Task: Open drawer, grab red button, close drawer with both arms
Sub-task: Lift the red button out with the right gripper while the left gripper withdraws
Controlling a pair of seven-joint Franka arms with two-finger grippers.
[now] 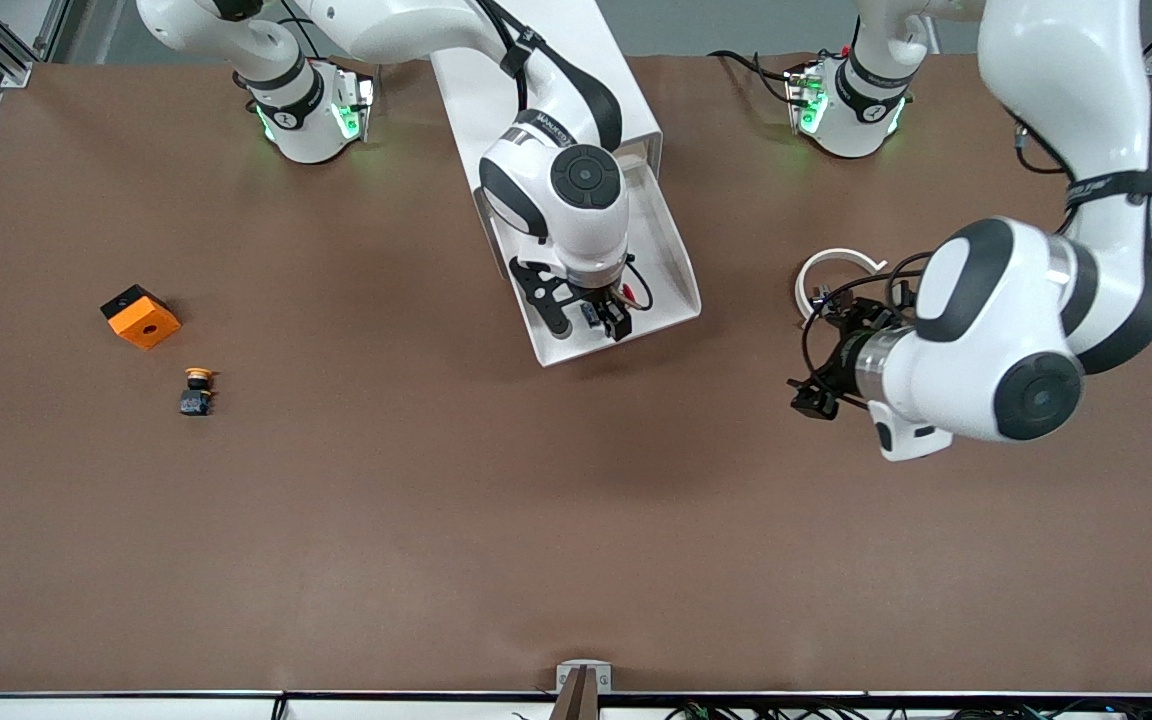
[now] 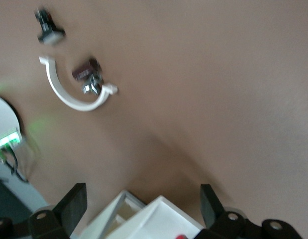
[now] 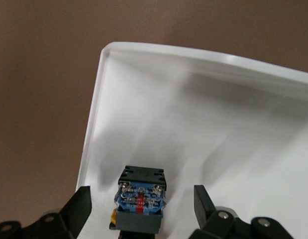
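Note:
The white drawer [image 1: 681,285] stands pulled out of its housing [image 1: 626,100] at the middle of the table. The button [image 3: 140,199] lies in it, black base and blue terminal plate toward the wrist camera, a sliver of yellow collar at its side. My right gripper [image 3: 142,196] is down in the drawer [image 3: 193,52], open, one finger on each side of the button with a gap on both. In the front view the right gripper [image 1: 591,318] hides most of the button [image 1: 628,293]. My left gripper [image 1: 812,350] hangs open over bare table beside the drawer, toward the left arm's end.
An orange cube [image 1: 141,316] with a hole and a yellow-capped button [image 1: 197,390] lie toward the right arm's end. A white open ring [image 1: 829,268] lies by the left gripper. The left wrist view shows that ring [image 2: 69,97] and the drawer's corner [image 2: 163,214].

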